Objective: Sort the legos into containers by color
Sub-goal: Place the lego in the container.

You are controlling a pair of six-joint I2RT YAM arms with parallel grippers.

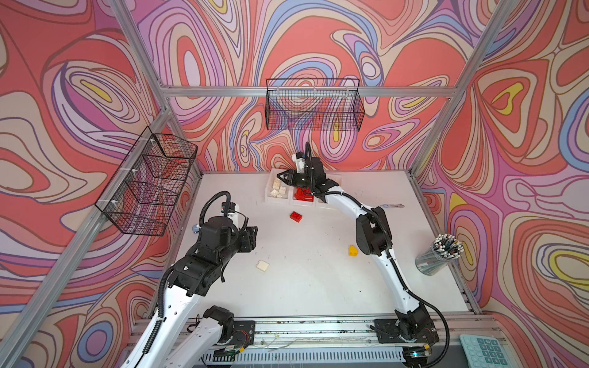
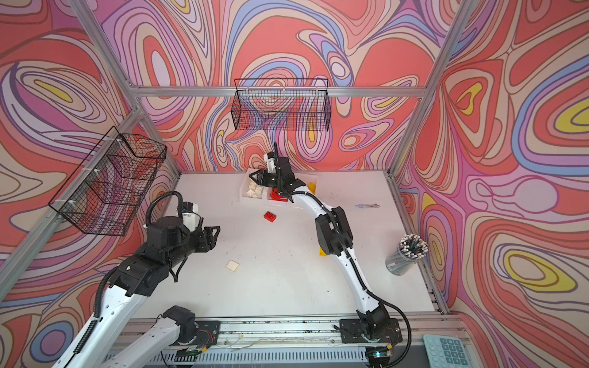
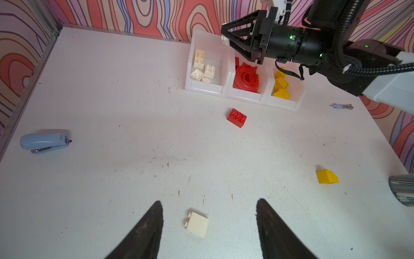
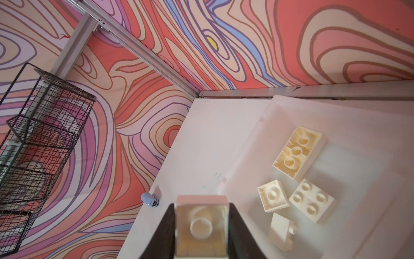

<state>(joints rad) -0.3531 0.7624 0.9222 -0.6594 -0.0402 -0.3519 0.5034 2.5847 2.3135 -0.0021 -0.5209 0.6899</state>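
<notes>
White lego (image 4: pixel 201 226) sits clamped in right pincer (image 4: pixel 202 206), left pincer (image 3: pixel 209 201) open.

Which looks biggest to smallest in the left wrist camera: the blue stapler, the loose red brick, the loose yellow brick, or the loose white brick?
1. blue stapler
2. loose white brick, though it lies nearest the camera, which may flatter it
3. loose red brick
4. loose yellow brick, nearly matching the red, so that order is unsure

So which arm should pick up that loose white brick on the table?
Probably left: the left gripper hangs open close to the loose white brick, while the right gripper is shut on a second white brick at the bins.
</notes>
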